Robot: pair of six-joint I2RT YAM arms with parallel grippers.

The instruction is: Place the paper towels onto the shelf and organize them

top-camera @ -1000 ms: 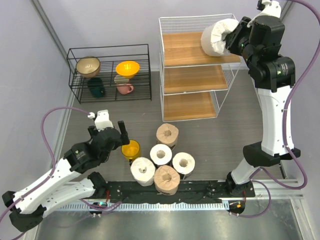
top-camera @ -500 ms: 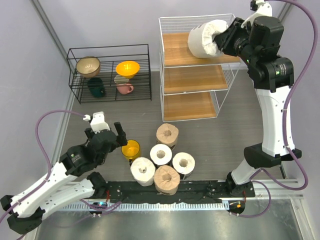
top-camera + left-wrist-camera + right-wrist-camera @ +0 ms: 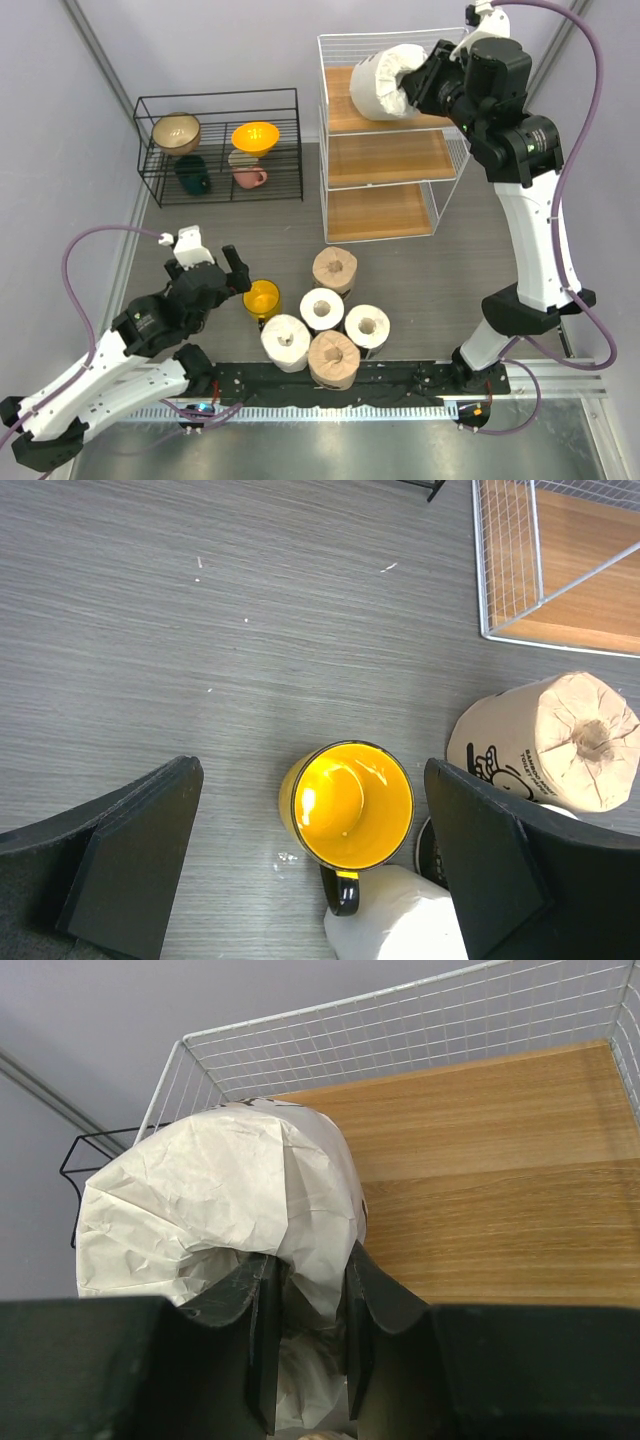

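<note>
The right end effector (image 3: 308,1290) pinches the white roll's (image 3: 385,82) wall, holding it on its side above the top board of the shelf (image 3: 338,105).

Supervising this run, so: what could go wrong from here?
1. The right gripper pinches the white roll by one wall over the shelf's top board; released so, it might roll away.
2. The open left gripper hangs over the yellow mug, beside a beige roll; descending, its fingers could knock the mug or grab it.

Pale lilac walls (image 3: 200,40); grey wood-grain tabletop (image 3: 420,280); perhaps a metal sheet (image 3: 400,450) nearest.
</note>
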